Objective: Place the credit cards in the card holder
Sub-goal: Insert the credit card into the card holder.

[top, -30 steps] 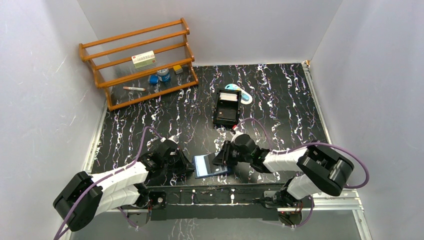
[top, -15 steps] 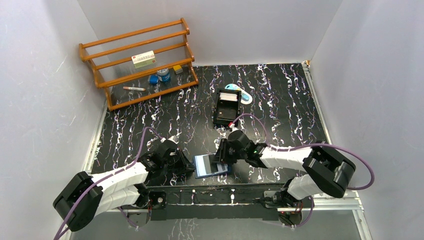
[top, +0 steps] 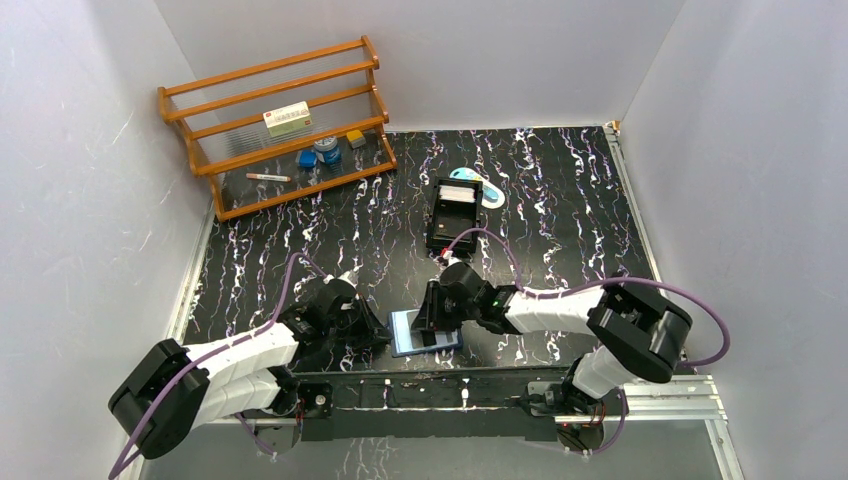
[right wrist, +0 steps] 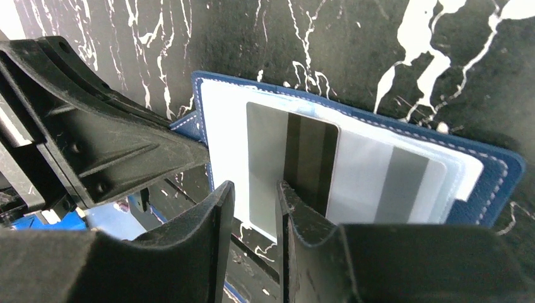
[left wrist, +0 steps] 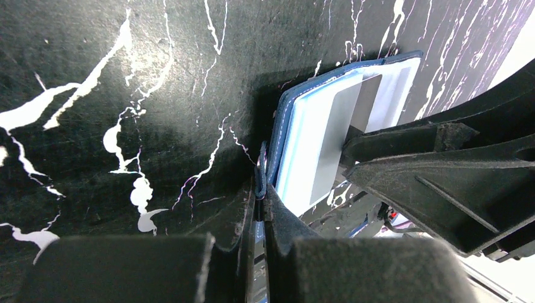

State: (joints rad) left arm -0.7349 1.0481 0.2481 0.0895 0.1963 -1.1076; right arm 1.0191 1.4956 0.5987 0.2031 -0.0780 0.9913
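Card holder [top: 404,334] lies open on the table [top: 560,200] near the front edge, between the two arms. Left gripper [left wrist: 260,189] is pinched shut on its navy edge. Right gripper [right wrist: 253,187] hovers over it, jaws slightly apart, holding nothing. One grey card [right wrist: 268,158] sticks partway out of a pocket; another [right wrist: 410,183] sits deeper.
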